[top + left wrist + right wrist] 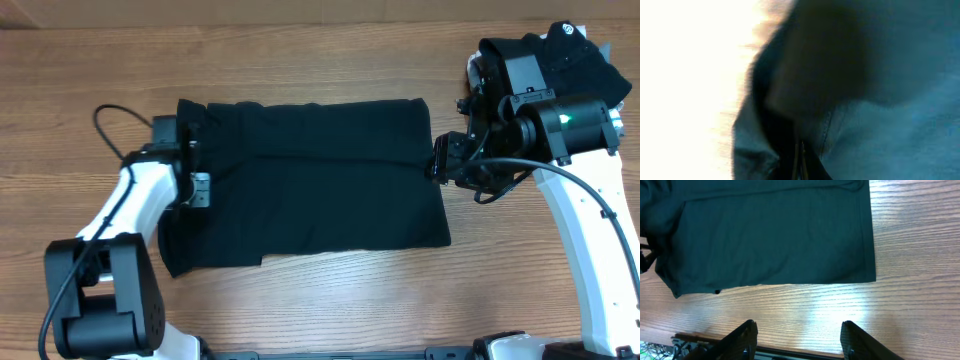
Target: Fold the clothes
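On the desk, centre: the black T-shirt point(320, 180) lies spread flat on the wooden desk point(330, 300), folded into a wide rectangle, long side running left to right.
Shirt edges: top and right edges run straight; the lower right corner is square; the lower left part bulges out in a rounded flap past the main rectangle.
Left gripper point(197, 165): sits at the shirt's left edge, fingers closed tight on a fold of the cloth; the left wrist view is blurred, showing dark fabric close up, with bright table along the left.
Right gripper point(440, 160): hangs at the shirt's right edge, fingers point(745, 336) partly apart and holding nothing; in its own view they stand over bare wood in front of the shirt's long front edge.
Open room: bare wood along the front of the shirt, above it, and at far left.
Other items: a dark bundle of clothes point(575, 55) in the far right corner, behind the right arm.
Writing: none readable.
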